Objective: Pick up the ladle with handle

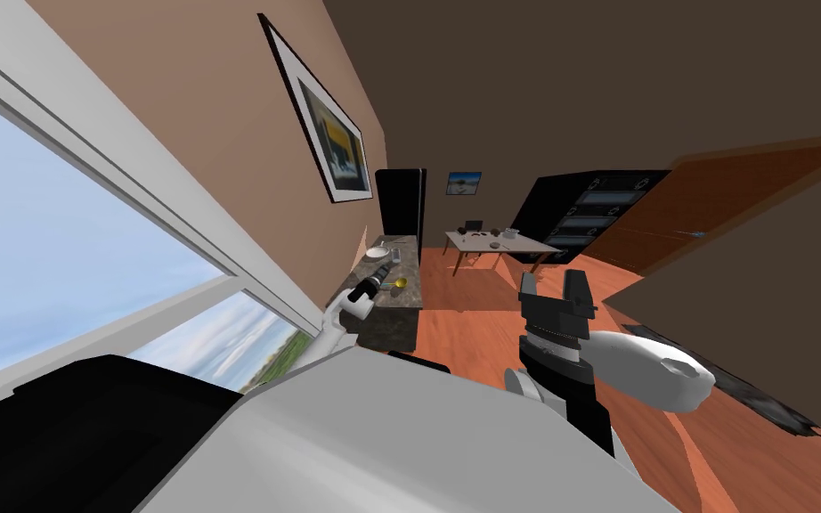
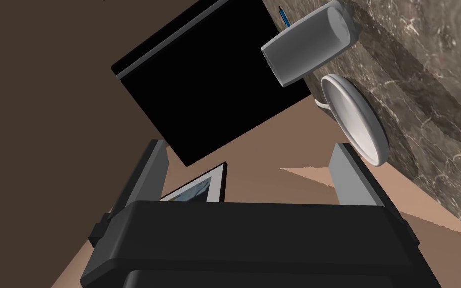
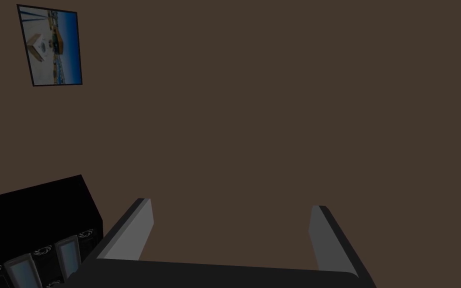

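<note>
The left gripper [image 2: 249, 147] is out over a marble counter [image 2: 424, 100], fingers apart w/ nothing between them. Ahead of it, the left wrist view has a white cup [image 2: 308, 46] and, just beside it, a shallow white dish [image 2: 357, 117], both on the counter. A tall black unit [image 2: 209, 80] rises past the counter's end. A thin blue sliver pokes out from behind the cup. It is mostly hidden, so what it is can't be told.

The ladle [image 1: 399, 283] shows in the head view as a small yellow blob w/ a thin bluish stem. It lies on the counter near the floor-side edge, just beside the left arm's dark wrist. It is too small to tell bowl from handle, or whether gripper & ladle touch. The counter's near end is cut off by the arm.

The right gripper [image 1: 552, 278] hangs over the wood floor, well apart from the counter, blades spread & empty.

Farther off, a pale table [image 1: 493, 242] carries a few dark bits, too small to name.
</note>
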`<state>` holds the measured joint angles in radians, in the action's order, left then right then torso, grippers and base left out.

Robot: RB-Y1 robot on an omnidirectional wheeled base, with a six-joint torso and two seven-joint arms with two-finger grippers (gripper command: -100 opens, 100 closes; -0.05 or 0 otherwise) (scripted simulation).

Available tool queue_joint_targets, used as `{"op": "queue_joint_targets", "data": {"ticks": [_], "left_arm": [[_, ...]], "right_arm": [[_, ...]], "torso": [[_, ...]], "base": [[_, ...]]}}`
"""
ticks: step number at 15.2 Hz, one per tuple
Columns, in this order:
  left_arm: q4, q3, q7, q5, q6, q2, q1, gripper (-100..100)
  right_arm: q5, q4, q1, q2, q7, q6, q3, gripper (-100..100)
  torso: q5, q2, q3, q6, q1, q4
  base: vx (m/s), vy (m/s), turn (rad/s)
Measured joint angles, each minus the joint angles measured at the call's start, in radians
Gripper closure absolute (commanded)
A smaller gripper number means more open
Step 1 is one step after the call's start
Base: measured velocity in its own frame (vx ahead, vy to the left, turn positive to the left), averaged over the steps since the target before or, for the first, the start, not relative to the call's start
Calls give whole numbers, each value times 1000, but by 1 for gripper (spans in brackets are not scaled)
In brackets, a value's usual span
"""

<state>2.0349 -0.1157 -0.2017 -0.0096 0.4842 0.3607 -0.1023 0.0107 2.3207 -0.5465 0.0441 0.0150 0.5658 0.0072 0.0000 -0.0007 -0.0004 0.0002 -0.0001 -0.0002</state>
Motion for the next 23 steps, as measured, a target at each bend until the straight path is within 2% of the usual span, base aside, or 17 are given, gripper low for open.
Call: {"op": "queue_joint_targets", "data": {"ticks": [23], "left_arm": [[-124, -73, -32, 35, 446, 4, 162, -100]], "right_arm": [[0, 0, 0, 0, 0, 0, 0, 0]], "torso": [[0, 0, 0, 0, 0, 0]], "base": [[5, 0, -24]]}}
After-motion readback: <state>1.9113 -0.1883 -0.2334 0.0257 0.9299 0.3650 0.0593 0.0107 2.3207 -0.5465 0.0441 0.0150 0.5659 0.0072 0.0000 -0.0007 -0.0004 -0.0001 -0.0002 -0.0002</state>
